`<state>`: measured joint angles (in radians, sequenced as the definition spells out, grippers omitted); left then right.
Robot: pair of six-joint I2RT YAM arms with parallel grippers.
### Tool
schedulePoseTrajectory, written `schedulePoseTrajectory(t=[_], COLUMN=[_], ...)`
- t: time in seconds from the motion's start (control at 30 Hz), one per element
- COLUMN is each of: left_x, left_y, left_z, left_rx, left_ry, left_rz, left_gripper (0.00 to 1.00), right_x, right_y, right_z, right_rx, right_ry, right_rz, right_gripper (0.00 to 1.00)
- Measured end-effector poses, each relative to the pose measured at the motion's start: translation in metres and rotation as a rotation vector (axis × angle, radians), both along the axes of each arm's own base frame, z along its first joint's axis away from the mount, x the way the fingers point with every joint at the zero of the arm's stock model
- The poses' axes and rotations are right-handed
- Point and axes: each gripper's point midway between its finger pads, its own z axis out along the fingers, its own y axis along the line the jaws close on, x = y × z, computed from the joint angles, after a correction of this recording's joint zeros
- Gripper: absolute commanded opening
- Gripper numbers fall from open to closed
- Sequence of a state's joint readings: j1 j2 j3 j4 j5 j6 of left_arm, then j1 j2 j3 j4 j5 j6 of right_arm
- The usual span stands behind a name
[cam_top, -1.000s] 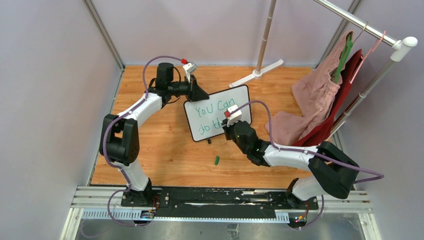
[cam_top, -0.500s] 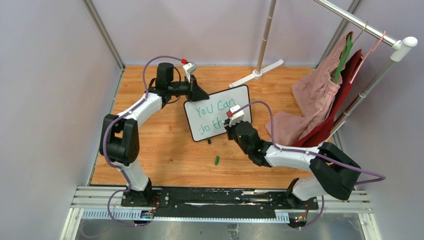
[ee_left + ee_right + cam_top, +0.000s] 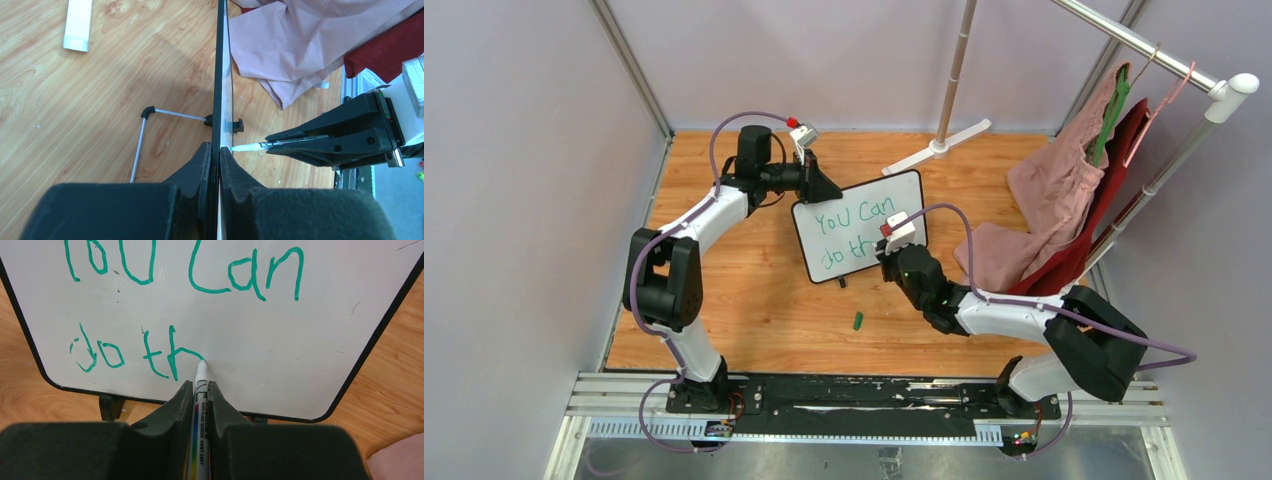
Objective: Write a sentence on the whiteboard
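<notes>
Seen from above, the whiteboard [image 3: 859, 228] stands propped on its black feet near the middle of the wooden worktop [image 3: 754, 300], a little toward 12 o'clock. It is turned so that its written face looks toward 6 o'clock.

The left fingers [image 3: 832, 193] are clamped on the board's edge at its 10 o'clock corner. In the left wrist view the two pads [image 3: 207, 160] press the thin black border [image 3: 218, 75] from both sides. A wire prop [image 3: 142, 140] shows behind the board.

The right fingers [image 3: 884, 260] reach in from 4 o'clock and are closed tight on a marker [image 3: 200, 382]. Its tip touches the white surface just where the last stroke ends.

The sentence [image 3: 245, 277] is in green, in two lines: "You Can" above and "do th" below. The space toward 3 o'clock of the "h" is bare board.

A small green piece [image 3: 858, 321] lies on the worktop toward 6 o'clock of the board, well apart from both arms. At 3 o'clock a pink garment [image 3: 1054, 190] and a red garment [image 3: 1119, 165] hang from a rack [image 3: 1144, 45] and spill onto the worktop. The foot of a white stand [image 3: 939, 148] rests at 1 o'clock.
</notes>
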<state>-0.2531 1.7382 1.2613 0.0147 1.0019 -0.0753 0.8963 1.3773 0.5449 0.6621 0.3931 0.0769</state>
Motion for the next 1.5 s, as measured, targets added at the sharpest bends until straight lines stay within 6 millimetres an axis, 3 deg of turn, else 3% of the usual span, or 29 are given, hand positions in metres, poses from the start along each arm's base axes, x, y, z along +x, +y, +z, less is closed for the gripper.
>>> schedulePoseTrajectory(t=[0.77, 1.27, 1.5], left_x=[-0.001, -0.001, -0.002], left_y=[-0.003, -0.003, -0.003], left_z=[0.000, 0.000, 0.000], left_rx=[-0.001, -0.001, -0.001], left_ry=[0.000, 0.000, 0.000], left_rz=[-0.005, -0.005, -0.006], left_gripper=[0.00, 0.00, 0.00], right_x=[-0.009, -0.021, -0.024], right_y=[-0.011, -0.026, -0.030], right_z=[-0.012, 0.048, 0.062], right_rx=[-0.038, 0.070, 0.099], right_ry=[0.033, -0.047, -0.074], right_rz=[0.000, -0.001, 0.000], right_gripper=[0.00, 0.00, 0.00])
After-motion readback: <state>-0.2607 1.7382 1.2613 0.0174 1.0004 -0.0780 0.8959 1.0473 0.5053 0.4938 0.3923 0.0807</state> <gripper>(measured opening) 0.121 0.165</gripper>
